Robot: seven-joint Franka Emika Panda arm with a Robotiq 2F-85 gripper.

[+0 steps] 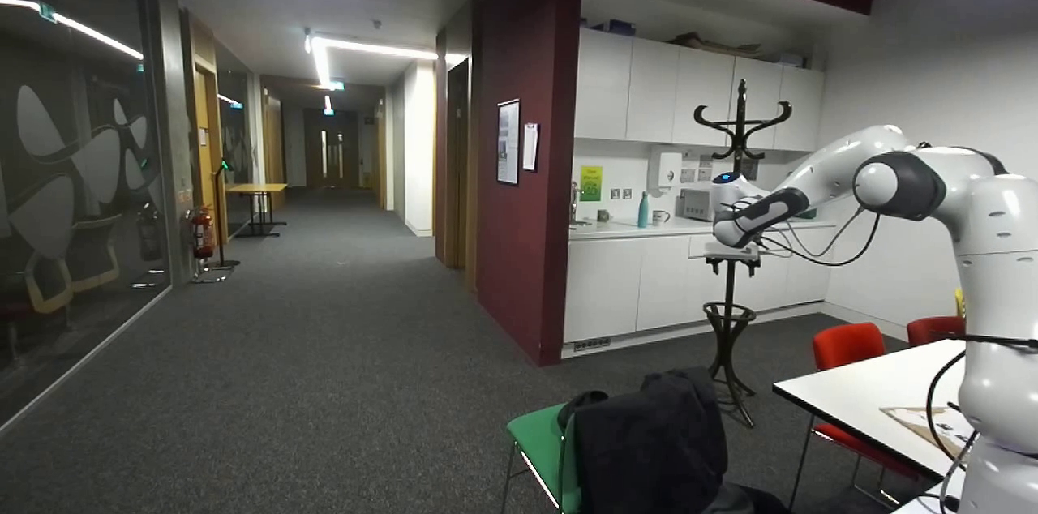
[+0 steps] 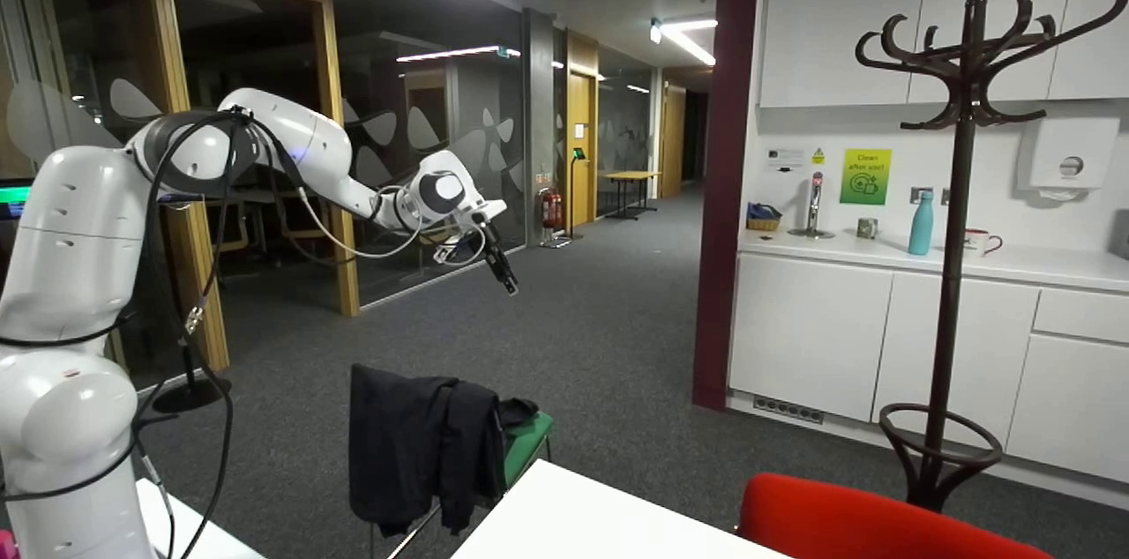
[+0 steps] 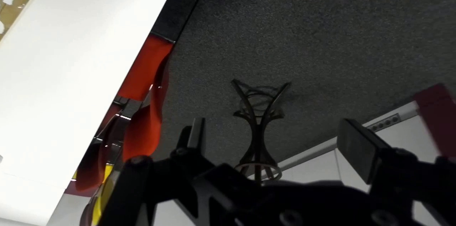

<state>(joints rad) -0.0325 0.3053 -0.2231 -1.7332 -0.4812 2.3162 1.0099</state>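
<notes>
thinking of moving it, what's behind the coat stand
In an exterior view, white cupboards and a counter show behind the coat stand. It covers narrow strips of both there; whatever lies right behind those parts cannot be seen in that view.

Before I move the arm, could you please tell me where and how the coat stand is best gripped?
Probably grip the coat stand by its pole, between hooks and ring, the open claw coming in level from the table side: that stretch is slim, straight and upright, whereas the hooks curve outward.
</notes>
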